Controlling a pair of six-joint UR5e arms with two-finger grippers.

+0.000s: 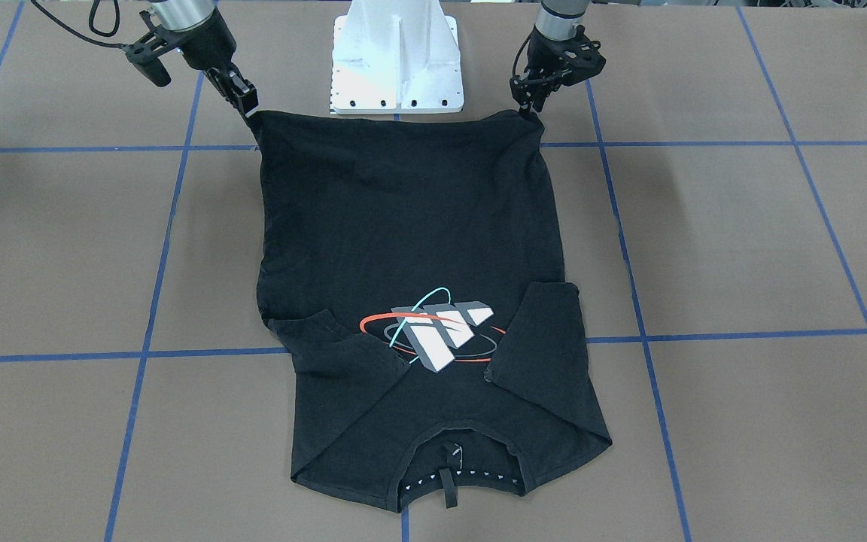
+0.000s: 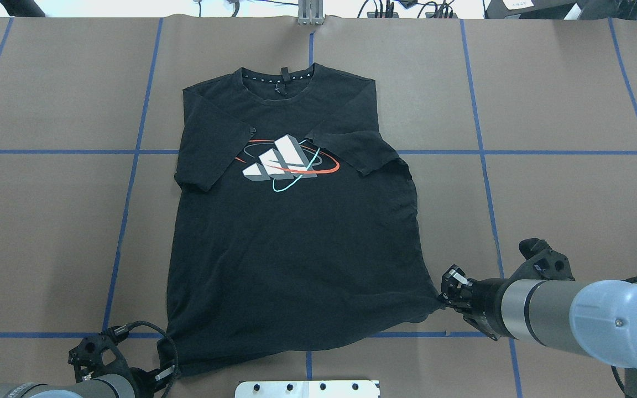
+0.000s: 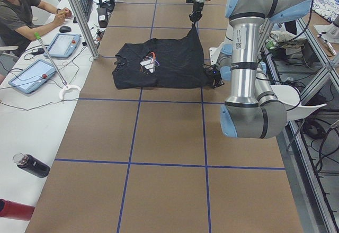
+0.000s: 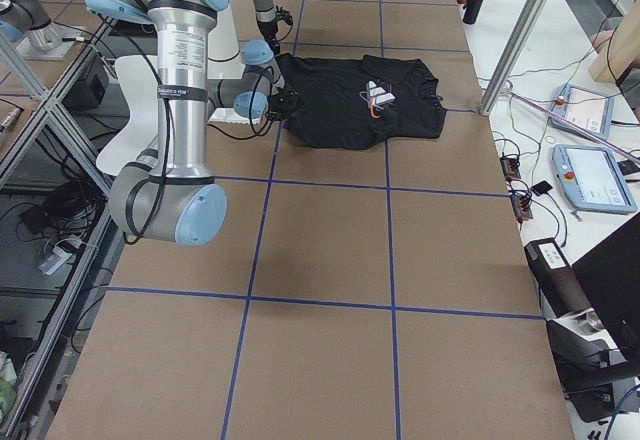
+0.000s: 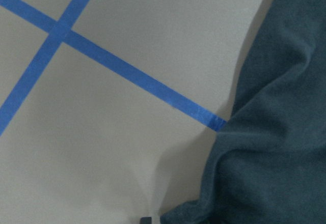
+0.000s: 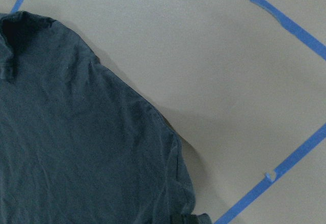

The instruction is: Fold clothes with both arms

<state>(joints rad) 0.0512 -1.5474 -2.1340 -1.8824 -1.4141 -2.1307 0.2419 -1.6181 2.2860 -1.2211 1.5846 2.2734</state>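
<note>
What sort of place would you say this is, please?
Probably a robotics lab: a left arm and a right arm on a pedestal work on a T-shirt on a table gridded with blue tape; a person sits beside it with pendants.

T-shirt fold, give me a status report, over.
Left gripper closing on a hem corner, right gripper shut on the other. T-shirt face up, both sleeves folded in. Nothing on it in the way.
</note>
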